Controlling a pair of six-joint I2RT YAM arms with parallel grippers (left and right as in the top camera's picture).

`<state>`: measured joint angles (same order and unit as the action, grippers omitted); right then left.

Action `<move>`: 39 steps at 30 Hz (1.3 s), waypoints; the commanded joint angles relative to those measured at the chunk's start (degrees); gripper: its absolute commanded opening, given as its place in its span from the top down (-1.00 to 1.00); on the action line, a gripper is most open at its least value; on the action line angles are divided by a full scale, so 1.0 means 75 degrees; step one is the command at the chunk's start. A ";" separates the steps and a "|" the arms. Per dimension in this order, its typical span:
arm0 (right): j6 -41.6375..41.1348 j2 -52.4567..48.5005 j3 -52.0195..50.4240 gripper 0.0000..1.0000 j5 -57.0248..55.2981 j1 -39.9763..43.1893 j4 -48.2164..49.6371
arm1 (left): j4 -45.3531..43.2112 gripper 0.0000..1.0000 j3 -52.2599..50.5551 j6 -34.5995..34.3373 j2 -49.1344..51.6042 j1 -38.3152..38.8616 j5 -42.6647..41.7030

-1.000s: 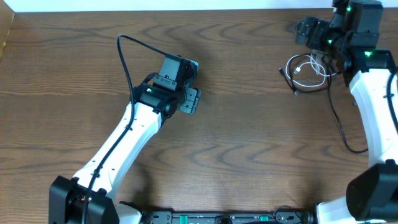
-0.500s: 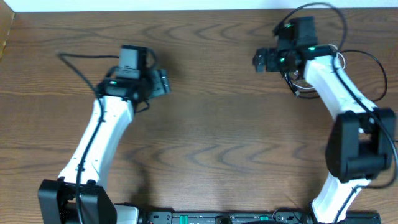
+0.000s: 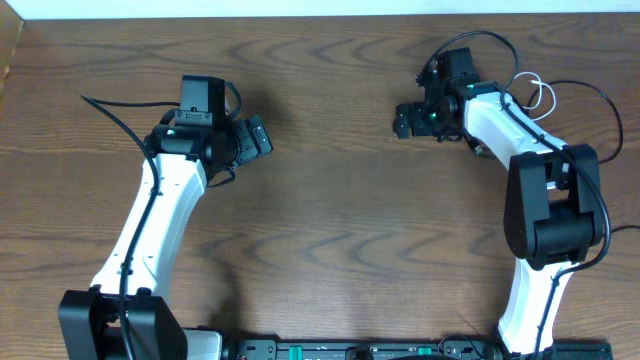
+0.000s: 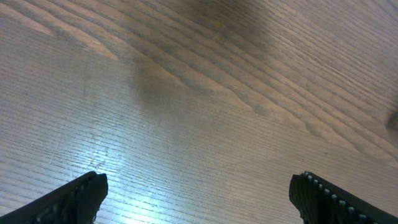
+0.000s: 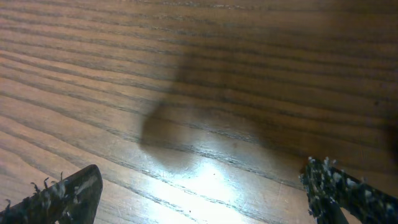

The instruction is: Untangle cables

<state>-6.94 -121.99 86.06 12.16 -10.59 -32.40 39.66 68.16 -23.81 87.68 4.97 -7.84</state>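
My left gripper (image 3: 258,137) and right gripper (image 3: 404,121) both gape empty over the table (image 3: 330,210); a white cable (image 3: 538,92) peeks out at upper right.

One tabletop (image 3: 340,230) carries everything. Two robot arms stand on it, the left arm (image 3: 160,215) and the right arm (image 3: 500,115). There are two grippers, the left gripper (image 3: 258,138) and the right gripper (image 3: 404,121), and each wrist view shows two fingertips. Near the far right corner lies one white cable (image 3: 541,95). One thin black cable (image 3: 478,150) shows as a long curve beside the right arm.
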 commanded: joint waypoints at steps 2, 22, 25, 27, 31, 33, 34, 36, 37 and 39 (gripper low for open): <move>0.0023 -0.0015 -0.0006 -0.99 0.0023 -0.0052 -0.0023 | 0.0026 -0.96 0.0055 -0.0038 0.0038 -0.0012 -0.0067; 0.0023 -0.0015 -0.0006 -0.99 0.0023 -0.0052 -0.0023 | 0.0026 -0.96 0.0055 -0.0038 0.0038 -0.0012 -0.0067; 0.0020 -0.0015 -0.0006 -0.98 0.0023 -0.0050 -0.0023 | 0.0026 -0.96 0.0055 -0.0038 0.0038 -0.0012 -0.0067; 0.0032 -0.0015 -0.0006 -0.98 -0.0038 -0.0044 -0.0035 | 0.0026 -0.96 0.0055 -0.0038 0.0038 -0.0012 -0.0067; 0.0251 0.0463 -0.0023 -0.98 -0.0487 -0.0134 -0.0283 | 0.0026 -0.95 0.0055 -0.0038 0.0038 -0.0012 -0.0067; 0.0481 0.0965 -0.0105 -0.98 -0.0679 -0.0256 -0.0184 | 0.0026 -0.96 0.0055 -0.0038 0.0038 -0.0012 -0.0067; 0.0574 0.1274 -0.0160 -0.99 -0.0784 -0.0329 -0.0125 | 0.0026 -0.96 0.0055 -0.0038 0.0038 -0.0012 -0.0067; 0.0749 0.2008 -0.0274 -0.99 -0.1040 -0.0510 0.0093 | 0.0026 -0.96 0.0055 -0.0038 0.0038 -0.0012 -0.0067; 0.0877 0.2340 -0.0329 -0.99 -0.1163 -0.0595 0.0236 | 0.0026 -0.96 0.0055 -0.0038 0.0038 -0.0012 -0.0067; 0.1262 0.3159 -0.0507 -0.99 -0.1451 -0.0781 0.0487 | 0.0026 -0.96 0.0055 -0.0038 0.0038 -0.0012 -0.0067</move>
<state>-2.37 -108.51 82.94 5.45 -14.46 -30.13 39.70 68.16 -23.83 87.68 4.97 -7.84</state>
